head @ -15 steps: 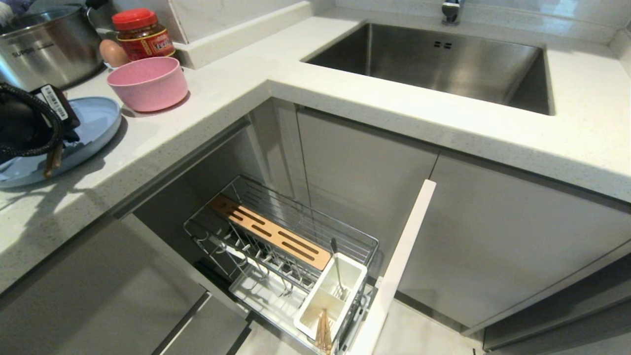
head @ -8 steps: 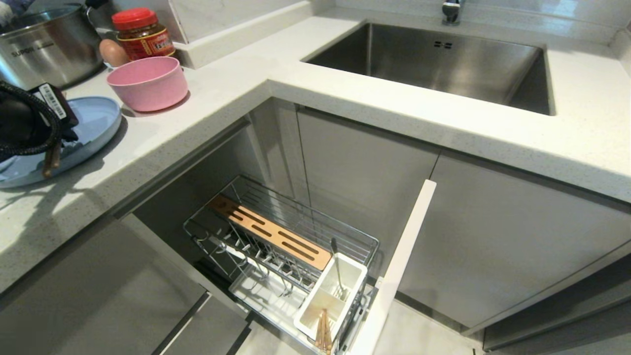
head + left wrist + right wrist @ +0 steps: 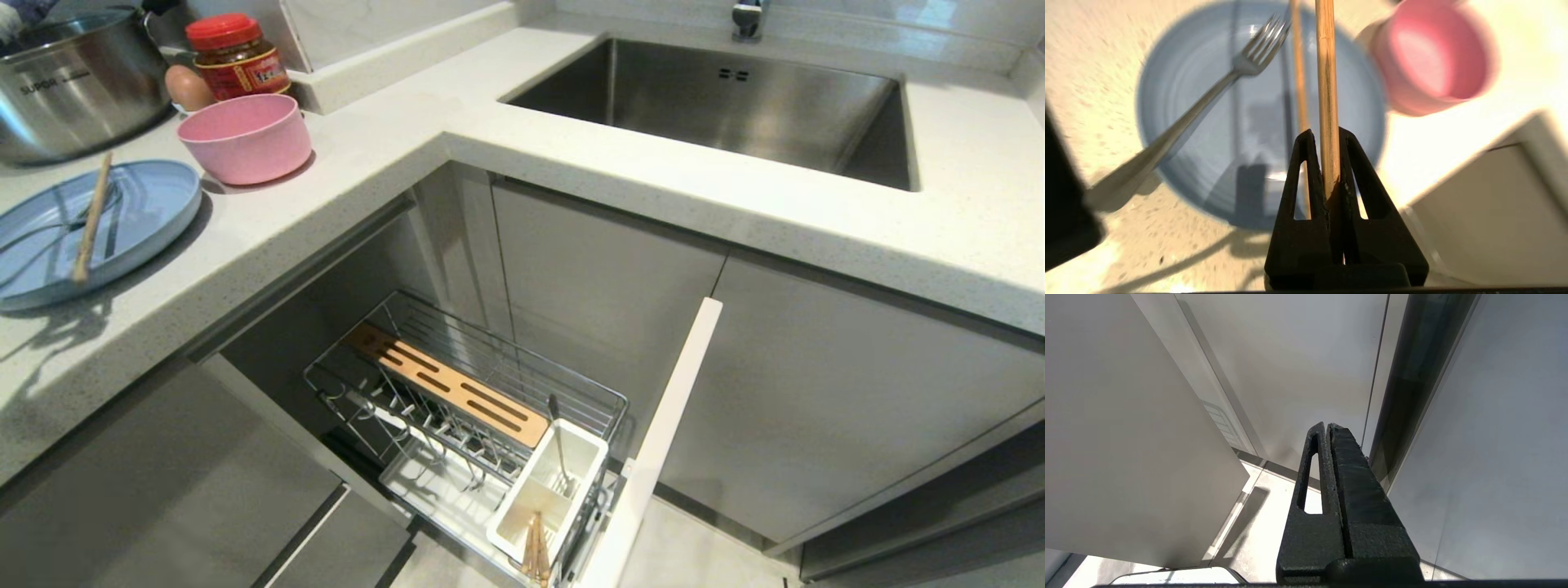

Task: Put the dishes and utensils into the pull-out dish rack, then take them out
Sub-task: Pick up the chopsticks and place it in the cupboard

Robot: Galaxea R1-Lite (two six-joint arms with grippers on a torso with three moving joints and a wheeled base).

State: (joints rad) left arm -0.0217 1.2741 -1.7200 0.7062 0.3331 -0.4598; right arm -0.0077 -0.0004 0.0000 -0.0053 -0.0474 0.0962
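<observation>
My left gripper is shut on one wooden chopstick and holds it above the light-blue plate. A second chopstick and a silver fork lie on that plate, with the pink bowl just beside it. In the head view the plate and bowl sit on the counter at the far left; the left gripper is out of that view. Below, the pull-out dish rack stands open; its white cup holds chopsticks and a metal utensil. My right gripper is shut and empty.
A steel pot, a red-lidded jar and an egg stand behind the plate. The steel sink is set into the counter at the right. The rack's white front panel juts out beside the cup.
The left gripper was over the plate at the left edge of the head view; it has risen out of that view, uncovering the plate with a chopstick and fork on it.
</observation>
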